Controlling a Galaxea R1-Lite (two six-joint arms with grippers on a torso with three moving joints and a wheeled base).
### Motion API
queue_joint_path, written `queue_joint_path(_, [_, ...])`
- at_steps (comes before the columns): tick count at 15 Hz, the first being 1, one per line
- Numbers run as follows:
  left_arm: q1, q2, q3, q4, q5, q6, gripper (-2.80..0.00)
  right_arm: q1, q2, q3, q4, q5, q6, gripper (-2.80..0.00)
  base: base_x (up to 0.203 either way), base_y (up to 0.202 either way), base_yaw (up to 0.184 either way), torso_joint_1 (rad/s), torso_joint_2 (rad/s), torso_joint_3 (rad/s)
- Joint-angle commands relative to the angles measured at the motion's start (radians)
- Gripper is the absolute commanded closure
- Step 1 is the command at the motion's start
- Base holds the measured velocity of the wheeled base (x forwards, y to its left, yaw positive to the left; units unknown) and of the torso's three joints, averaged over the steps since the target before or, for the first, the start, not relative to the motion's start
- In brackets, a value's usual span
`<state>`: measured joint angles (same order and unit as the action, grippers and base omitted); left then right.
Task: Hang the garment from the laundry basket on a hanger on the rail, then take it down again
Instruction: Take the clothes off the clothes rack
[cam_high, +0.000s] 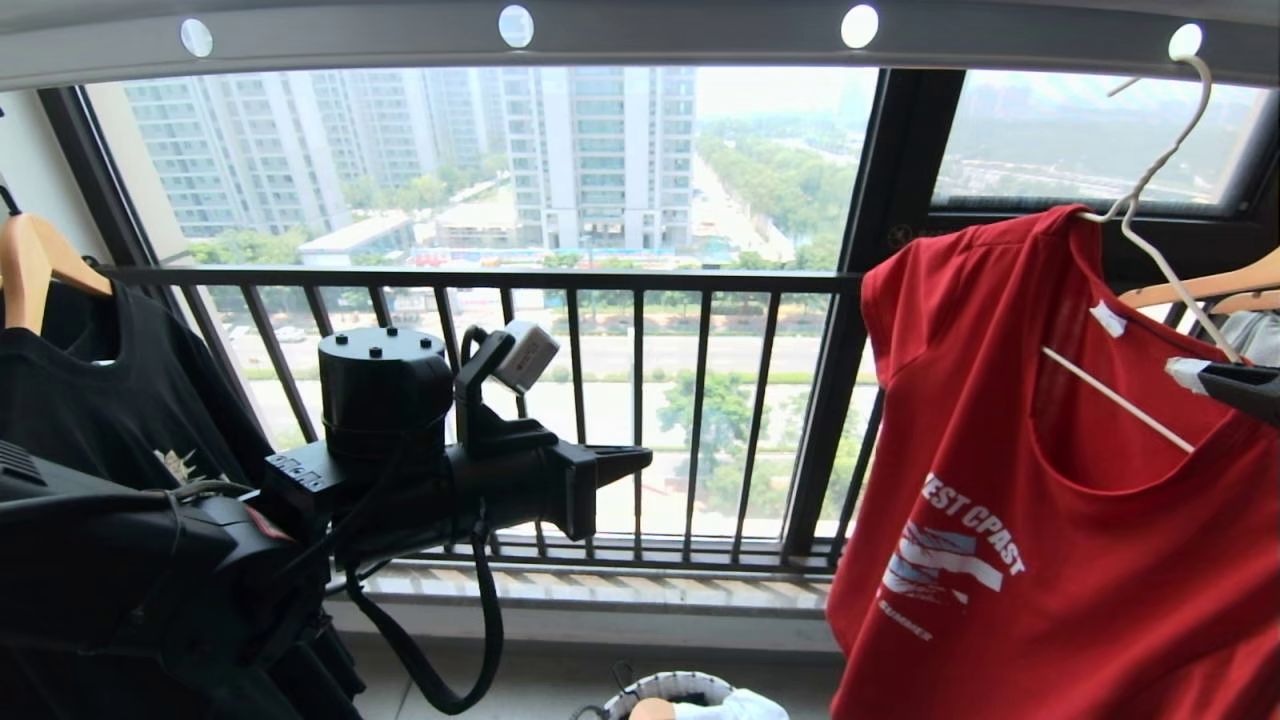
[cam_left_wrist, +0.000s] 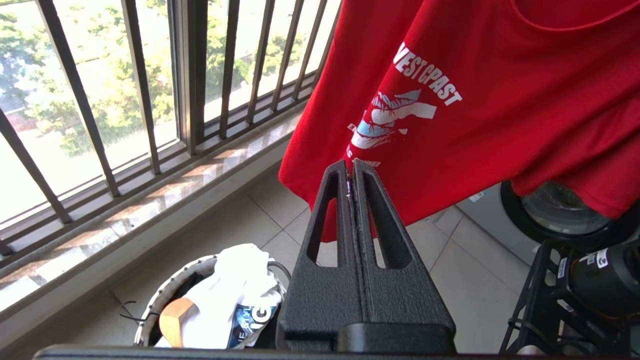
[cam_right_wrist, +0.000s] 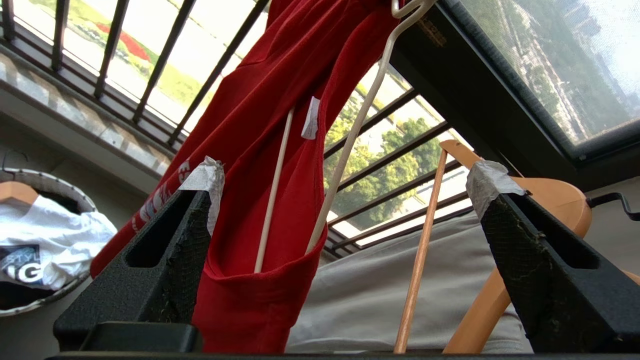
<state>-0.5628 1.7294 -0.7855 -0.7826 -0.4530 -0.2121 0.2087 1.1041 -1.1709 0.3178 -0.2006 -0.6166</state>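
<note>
Overhead, one rail (cam_high: 640, 40) shows four round holes; one hanger (cam_high: 1150, 200) hooks the hole at two o'clock, carrying one red garment (cam_high: 1050, 560). One laundry basket (cam_high: 672, 690) sits at six o'clock. Left wrist view: left gripper (cam_left_wrist: 352, 167) pressed together, empty. Right wrist view: right gripper (cam_right_wrist: 345, 180) spread wide — two fingers flanking the garment.

place: home laundry balcony | cues: window railing (cam_high: 620, 410), washing machine (cam_left_wrist: 555, 210)
</note>
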Motion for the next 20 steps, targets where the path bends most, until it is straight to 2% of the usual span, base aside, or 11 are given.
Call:
queue_joint_path(1, [0.0,-0.002,0.0,-0.004,-0.003,-0.001,0.0,-0.028,0.122,-0.048,-0.041,-0.002,0.021,-2.8,0.0,0.0,0.0,0.0,0.0,0.0])
queue_joint_path(4, [0.0,0.001,0.0,-0.005,-0.003,-0.001,0.0,-0.141,0.295,-0.199,-0.083,0.084,0.038,-2.8,0.0,0.0,0.0,0.0,0.0,0.0])
queue_joint_path(6, [0.0,0.011,-0.001,-0.006,-0.003,-0.001,0.0,-0.175,0.355,-0.311,-0.06,0.159,0.073,-2.8,0.0,0.0,0.0,0.0,0.0,0.0])
queue_joint_path(8, [0.0,0.026,-0.001,-0.006,-0.001,-0.001,0.0,-0.195,0.364,-0.363,0.016,0.289,0.108,-2.8,0.0,0.0,0.0,0.0,0.0,0.0])
queue_joint_path(11, [0.0,0.043,-0.001,-0.007,-0.001,-0.001,0.0,-0.275,0.396,-0.419,0.104,0.448,0.152,-2.8,0.0,0.0,0.0,0.0,0.0,0.0])
queue_joint_path(12, [0.0,0.046,-0.002,-0.007,-0.003,-0.001,0.0,-0.29,0.407,-0.439,0.132,0.483,0.173,0.0,0.0,0.0,0.0,0.0,0.0,0.0])
queue_joint_path(14, [0.0,0.053,-0.003,-0.007,-0.001,0.0,0.0,-0.31,0.433,-0.457,0.156,0.534,0.19,0.0,0.0,0.0,0.0,0.0,0.0,0.0])
queue_joint_path(20, [0.0,0.032,-0.002,-0.009,-0.003,0.001,0.0,-0.311,0.459,-0.472,0.161,0.541,0.186,0.0,0.0,0.0,0.0,0.0,0.0,0.0])
